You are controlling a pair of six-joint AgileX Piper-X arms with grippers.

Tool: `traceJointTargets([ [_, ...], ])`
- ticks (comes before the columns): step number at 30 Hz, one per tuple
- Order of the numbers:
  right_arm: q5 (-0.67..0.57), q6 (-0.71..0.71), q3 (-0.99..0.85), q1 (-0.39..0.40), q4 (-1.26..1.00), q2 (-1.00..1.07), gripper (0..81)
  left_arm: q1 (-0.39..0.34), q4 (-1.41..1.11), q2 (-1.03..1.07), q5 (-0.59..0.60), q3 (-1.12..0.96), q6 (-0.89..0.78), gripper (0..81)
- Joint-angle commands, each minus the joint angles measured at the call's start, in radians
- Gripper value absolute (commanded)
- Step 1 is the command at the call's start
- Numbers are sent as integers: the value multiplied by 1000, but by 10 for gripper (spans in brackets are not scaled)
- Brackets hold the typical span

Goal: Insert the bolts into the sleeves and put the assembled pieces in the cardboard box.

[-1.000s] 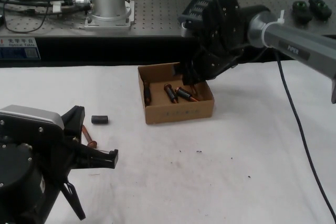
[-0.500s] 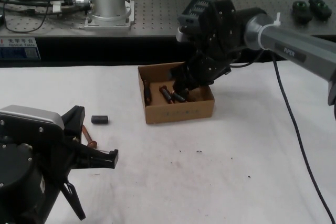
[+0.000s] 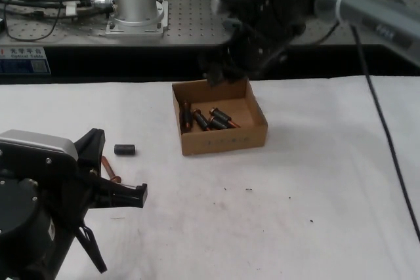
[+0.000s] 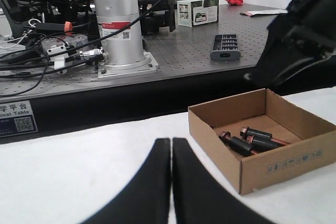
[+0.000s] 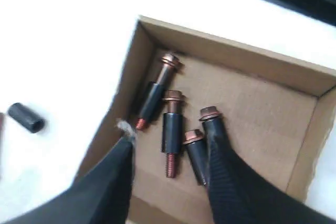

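Cardboard box [image 5: 231, 45], 4 pieces [image 5: 171, 121] inside, below right gripper [image 5: 168, 132]

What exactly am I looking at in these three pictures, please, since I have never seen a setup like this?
Two robot arms work at a white bench. One picture looks down from behind them; the other two come from a camera on each arm's wrist. The left gripper, near the bottom corner of the overview, is shut and holds nothing. The right gripper hovers open over the cardboard box, also holding nothing. Inside the box lie four assembled pieces: copper-coloured bolts pushed into black sleeves. Outside it, on the bench, a loose sleeve and a loose bolt lie apart, not yet joined.
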Motion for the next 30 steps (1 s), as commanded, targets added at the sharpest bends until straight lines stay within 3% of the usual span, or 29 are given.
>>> traceJointTargets([
  [1, -10, -28, -9, 5, 43, -59, 331, -2, -14, 3, -7, -1, 17, 6],
  [4, 1, -63, -9, 22, 94, -116, 290, -2, -14, 3, -7, -1, 25, 6],
  [12, 3, -132, -7, 78, 283, -264, 12, -2, -12, 3, -7, -1, 25, 6],
  [14, 3, -135, -7, 87, 324, -288, 64, -2, -12, 3, -7, -1, 25, 6],
  [21, 101, -135, 71, 119, 382, -406, 66, -2, -14, 3, -7, -1, 21, 6],
  [26, 87, -135, 317, 150, 275, -576, 66, -2, -14, 3, -7, -1, 16, 6],
  [30, 95, -74, 598, 155, 67, -755, 66, -2, -14, 3, -7, 1, -5, 6],
])
